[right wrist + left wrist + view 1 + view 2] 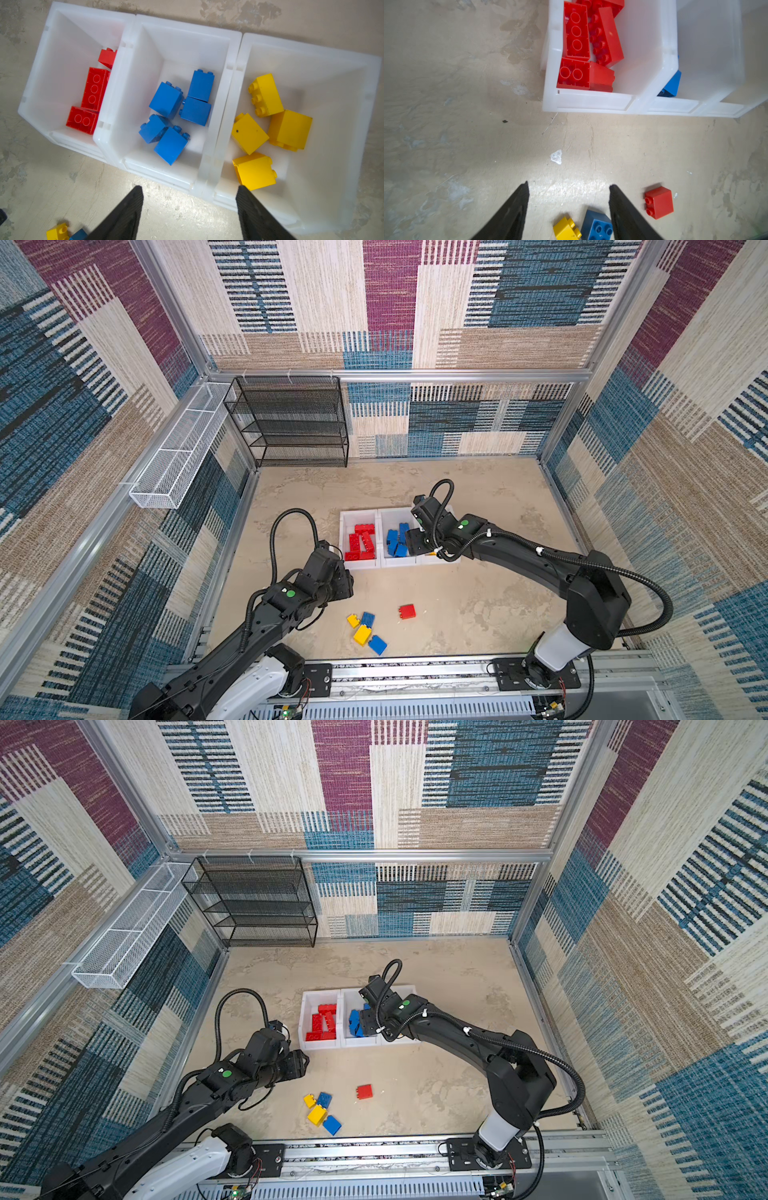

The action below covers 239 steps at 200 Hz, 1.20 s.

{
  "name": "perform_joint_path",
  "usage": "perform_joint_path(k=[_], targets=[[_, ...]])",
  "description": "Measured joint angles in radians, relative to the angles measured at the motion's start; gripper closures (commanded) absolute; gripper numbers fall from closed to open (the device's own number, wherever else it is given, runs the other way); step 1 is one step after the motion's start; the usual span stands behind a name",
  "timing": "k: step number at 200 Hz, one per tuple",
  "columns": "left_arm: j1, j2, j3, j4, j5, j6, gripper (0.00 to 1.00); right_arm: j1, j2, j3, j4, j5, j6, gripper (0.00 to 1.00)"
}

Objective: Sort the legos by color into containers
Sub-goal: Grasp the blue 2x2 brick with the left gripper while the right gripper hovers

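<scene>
Row of bins [360, 515]: red bricks [362, 541] in the end bin nearest the left arm, blue bricks [392, 541] in the middle bin, yellow bricks [288, 128] in the far end bin. Five bricks lie loose on the tabletop [478, 614] in front of the bins: a lone red brick [407, 611] and a yellow-and-blue cluster [362, 634].

Left jaws: wide, empty, between the bins and the cluster. Right jaws: wide, empty, over the bins' front rim.

Probable step: left pick. Take one brick only. The small yellow brick [566, 229] sits close against a blue brick [598, 226], so the lone red looks safer.
</scene>
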<state>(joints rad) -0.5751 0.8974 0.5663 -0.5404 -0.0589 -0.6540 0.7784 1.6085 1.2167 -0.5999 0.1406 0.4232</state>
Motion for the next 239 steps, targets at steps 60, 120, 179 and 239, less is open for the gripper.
perform_joint_path(k=[60, 120, 179, 239], targets=[[-0.186, 0.059, -0.010, -0.010, 0.039, 0.002, 0.39, -0.032, -0.079, -0.108, 0.011, 0.000, 0.035, 0.25], [-0.311, 0.140, -0.029, -0.026, 0.036, -0.004, 0.39, -0.041, -0.110, -0.148, 0.018, 0.000, 0.068, 0.25], [-0.369, 0.290, 0.033, -0.022, 0.013, 0.023, 0.42, -0.041, -0.130, -0.178, 0.026, 0.000, 0.080, 0.25], [-0.411, 0.393, 0.055, -0.010, 0.008, 0.029, 0.53, -0.044, -0.156, -0.207, 0.027, 0.000, 0.099, 0.26]])
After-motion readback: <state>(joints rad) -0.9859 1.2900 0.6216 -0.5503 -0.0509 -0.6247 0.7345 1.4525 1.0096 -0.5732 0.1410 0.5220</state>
